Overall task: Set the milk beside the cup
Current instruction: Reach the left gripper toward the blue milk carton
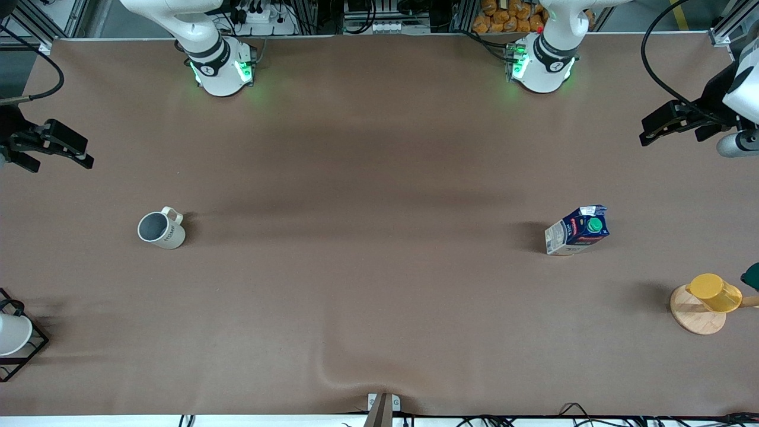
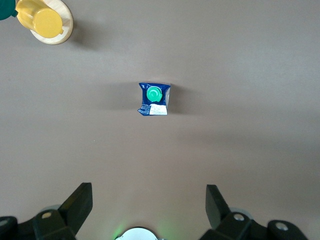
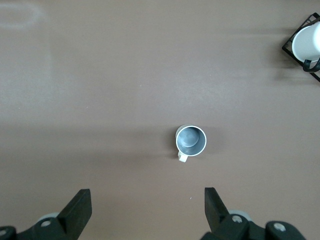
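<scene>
Blue milk [image 1: 577, 230] stands well apart from cup [image 1: 161, 228]; both grippers' fingers apparently released.

On my brown surface [image 1: 379, 284]: mug [image 1: 161, 228] at nine o'clock, milk carton [image 1: 576, 230] at three, well apart.

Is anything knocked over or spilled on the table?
No, nothing is spilled or tipped. The milk stands upright near the left arm's end, and the cup stands upright near the right arm's end. Both open grippers, left and right, wait above.
</scene>
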`<act>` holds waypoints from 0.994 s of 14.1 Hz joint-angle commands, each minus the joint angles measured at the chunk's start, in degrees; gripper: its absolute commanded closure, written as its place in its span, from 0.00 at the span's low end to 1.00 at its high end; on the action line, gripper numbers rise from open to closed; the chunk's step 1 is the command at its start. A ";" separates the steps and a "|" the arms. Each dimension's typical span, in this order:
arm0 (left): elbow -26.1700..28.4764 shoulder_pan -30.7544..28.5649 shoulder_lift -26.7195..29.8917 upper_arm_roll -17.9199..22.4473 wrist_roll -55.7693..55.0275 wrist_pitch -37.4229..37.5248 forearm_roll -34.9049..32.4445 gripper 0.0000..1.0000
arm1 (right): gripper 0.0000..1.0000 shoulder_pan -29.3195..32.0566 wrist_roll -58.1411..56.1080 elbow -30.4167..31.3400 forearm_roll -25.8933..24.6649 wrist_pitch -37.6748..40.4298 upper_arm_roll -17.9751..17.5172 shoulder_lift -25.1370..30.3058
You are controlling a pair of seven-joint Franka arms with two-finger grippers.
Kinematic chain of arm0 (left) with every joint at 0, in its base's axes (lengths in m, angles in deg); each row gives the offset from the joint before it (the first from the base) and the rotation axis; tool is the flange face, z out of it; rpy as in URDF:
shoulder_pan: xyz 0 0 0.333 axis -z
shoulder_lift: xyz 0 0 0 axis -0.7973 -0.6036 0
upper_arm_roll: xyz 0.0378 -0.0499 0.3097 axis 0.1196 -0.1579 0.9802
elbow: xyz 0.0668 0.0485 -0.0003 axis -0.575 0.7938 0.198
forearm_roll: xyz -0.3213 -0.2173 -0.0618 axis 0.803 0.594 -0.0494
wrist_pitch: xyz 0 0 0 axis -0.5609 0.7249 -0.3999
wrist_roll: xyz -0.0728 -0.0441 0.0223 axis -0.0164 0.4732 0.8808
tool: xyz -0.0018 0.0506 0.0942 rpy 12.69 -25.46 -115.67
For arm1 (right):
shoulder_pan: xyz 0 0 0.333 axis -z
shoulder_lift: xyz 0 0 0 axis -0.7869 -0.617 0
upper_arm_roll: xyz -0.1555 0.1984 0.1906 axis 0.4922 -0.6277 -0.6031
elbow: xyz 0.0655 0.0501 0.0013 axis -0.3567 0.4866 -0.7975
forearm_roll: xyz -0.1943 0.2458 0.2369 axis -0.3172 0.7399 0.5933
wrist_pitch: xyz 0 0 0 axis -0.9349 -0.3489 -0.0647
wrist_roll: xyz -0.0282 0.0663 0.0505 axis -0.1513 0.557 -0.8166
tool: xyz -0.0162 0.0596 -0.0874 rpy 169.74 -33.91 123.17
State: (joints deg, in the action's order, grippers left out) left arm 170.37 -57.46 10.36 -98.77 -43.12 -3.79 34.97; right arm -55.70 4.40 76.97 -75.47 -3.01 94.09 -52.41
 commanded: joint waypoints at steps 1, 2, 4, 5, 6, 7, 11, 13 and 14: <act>0.65 -0.51 0.71 -0.06 1.30 -0.21 -0.11 0.00 | 0.00 -0.07 0.31 -1.20 0.72 0.65 0.33 -0.68; 0.65 -0.42 0.45 -0.06 1.30 -0.13 -0.29 0.00 | 0.00 0.02 0.31 -1.20 0.72 0.65 0.33 -0.68; 0.56 -0.07 -0.69 -0.15 1.74 -0.21 -3.52 0.00 | 0.00 0.11 0.23 -1.20 0.63 0.65 0.42 -0.68; 0.91 -0.07 -1.83 -0.24 1.74 -0.21 -3.54 0.00 | 0.00 0.28 0.31 -1.11 0.46 0.65 0.50 -0.76; 1.52 0.02 -3.14 -0.24 1.74 -0.39 -3.19 0.00 | 0.00 1.24 0.31 -1.20 0.72 0.65 0.42 -0.77; 1.62 0.28 -4.90 -0.24 1.66 -0.91 -3.45 0.00 | 0.00 1.60 0.31 -1.11 0.72 0.65 0.42 -0.85; 5.38 -0.77 -11.23 -0.24 1.74 -11.52 -3.72 0.00 | 0.00 2.57 -0.74 -0.59 0.72 0.73 0.42 -3.13; 9.59 -0.69 -11.68 -0.15 1.66 -16.63 -3.72 0.00 | 0.00 3.71 -2.14 0.11 0.72 0.47 0.42 -4.54; 11.62 -0.69 -11.68 -0.15 1.48 -18.56 -3.81 0.00 | 0.00 4.58 -4.85 0.29 0.72 0.30 0.42 -5.68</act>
State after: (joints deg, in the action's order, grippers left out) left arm 177.76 -58.01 -2.87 -98.73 -42.98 -18.98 32.31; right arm -53.20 3.02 77.48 -75.47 -2.80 94.90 -56.03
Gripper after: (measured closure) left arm 0.000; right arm 0.000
